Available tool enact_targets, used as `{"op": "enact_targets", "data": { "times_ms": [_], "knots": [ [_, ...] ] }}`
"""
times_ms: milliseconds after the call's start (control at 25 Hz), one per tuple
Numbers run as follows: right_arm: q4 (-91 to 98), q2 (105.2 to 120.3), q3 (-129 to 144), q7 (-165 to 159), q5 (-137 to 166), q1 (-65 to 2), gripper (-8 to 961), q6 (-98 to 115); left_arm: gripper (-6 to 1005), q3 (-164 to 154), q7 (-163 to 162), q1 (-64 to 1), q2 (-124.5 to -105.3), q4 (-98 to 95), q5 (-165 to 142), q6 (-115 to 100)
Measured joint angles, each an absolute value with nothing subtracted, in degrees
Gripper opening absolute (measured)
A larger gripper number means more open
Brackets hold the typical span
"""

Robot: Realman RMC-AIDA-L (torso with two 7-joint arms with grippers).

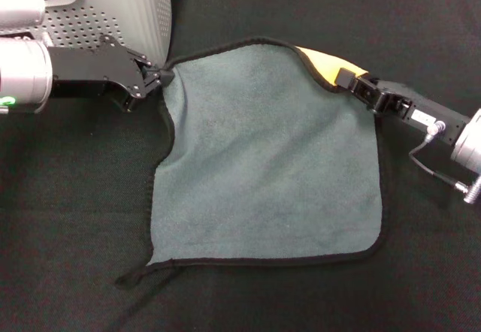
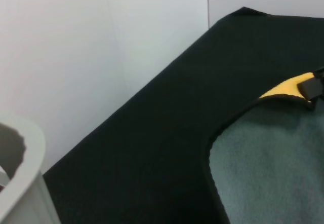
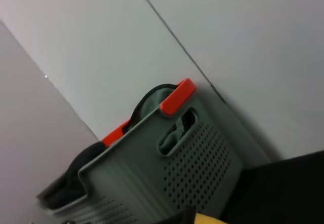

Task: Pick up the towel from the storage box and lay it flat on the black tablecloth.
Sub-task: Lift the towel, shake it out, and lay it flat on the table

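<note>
The towel (image 1: 270,159) lies spread grey-green side up on the black tablecloth (image 1: 68,197). My left gripper (image 1: 159,75) is shut on its far left corner, right beside the storage box (image 1: 128,9). My right gripper (image 1: 347,79) is shut on the far right corner, where the yellow underside is folded up. The left wrist view shows the towel (image 2: 273,163) with its yellow corner and the right gripper's tip (image 2: 311,86). The towel's near edge lies flat, with a small loop at the near left corner.
The storage box also shows in the right wrist view (image 3: 202,158), with orange handles and more dark cloth inside. It stands at the far left corner of the tablecloth (image 2: 167,133), against a white wall (image 2: 101,41). Black cloth surrounds the towel on all sides.
</note>
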State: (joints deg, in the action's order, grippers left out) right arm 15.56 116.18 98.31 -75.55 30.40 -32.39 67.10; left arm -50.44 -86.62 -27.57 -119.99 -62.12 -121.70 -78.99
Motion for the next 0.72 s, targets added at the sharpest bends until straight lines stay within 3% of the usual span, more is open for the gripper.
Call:
{"op": "enact_targets", "data": {
  "times_ms": [720],
  "knots": [
    [15.0,115.83,97.9,-98.5,28.8,-32.9,87,65.3,22,-54.1,-87.2,-27.0,-120.05,-61.3,-121.6,-74.2]
  ]
}}
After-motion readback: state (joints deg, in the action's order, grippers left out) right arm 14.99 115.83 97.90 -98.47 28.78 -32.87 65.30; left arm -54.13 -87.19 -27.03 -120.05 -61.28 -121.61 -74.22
